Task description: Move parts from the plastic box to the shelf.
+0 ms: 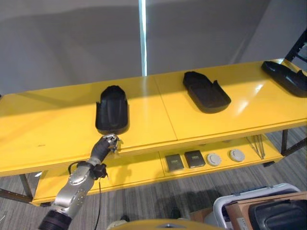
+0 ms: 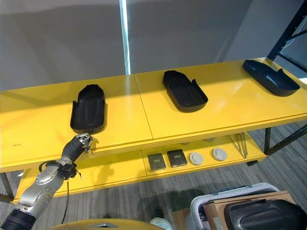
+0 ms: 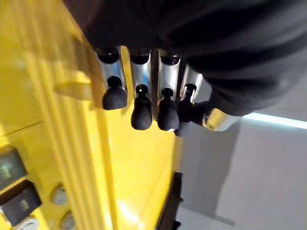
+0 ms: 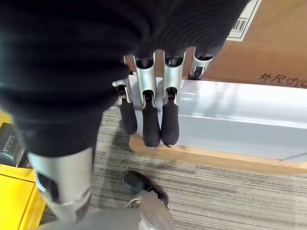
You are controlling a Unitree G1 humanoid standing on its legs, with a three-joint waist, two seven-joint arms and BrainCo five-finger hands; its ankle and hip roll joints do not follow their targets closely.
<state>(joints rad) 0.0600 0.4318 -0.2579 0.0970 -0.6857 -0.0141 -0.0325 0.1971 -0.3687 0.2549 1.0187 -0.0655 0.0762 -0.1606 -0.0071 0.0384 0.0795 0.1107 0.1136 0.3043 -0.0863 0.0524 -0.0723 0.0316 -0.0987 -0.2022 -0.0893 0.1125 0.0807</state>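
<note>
Three black moulded parts lie on the yellow shelf top (image 1: 53, 129): one at the left (image 1: 112, 109), one in the middle (image 1: 206, 91), one at the far right (image 1: 286, 76). My left hand (image 1: 107, 144) is at the shelf's front edge, just in front of the left part and right at its near end; its fingers (image 3: 142, 109) have just closed. The white plastic box (image 1: 240, 199) stands on the floor at the lower right with another black part (image 1: 280, 215) inside, beside a cardboard sheet. My right hand (image 4: 153, 122) hovers above the box rim (image 4: 230, 122), fingers relaxed and empty.
On the lower yellow shelf lie two dark square pieces (image 1: 184, 160), four white round discs (image 1: 224, 157) and a bundle of thin metal rods (image 1: 259, 145). Grey carpet runs in front of the shelf. A grey wall stands behind it.
</note>
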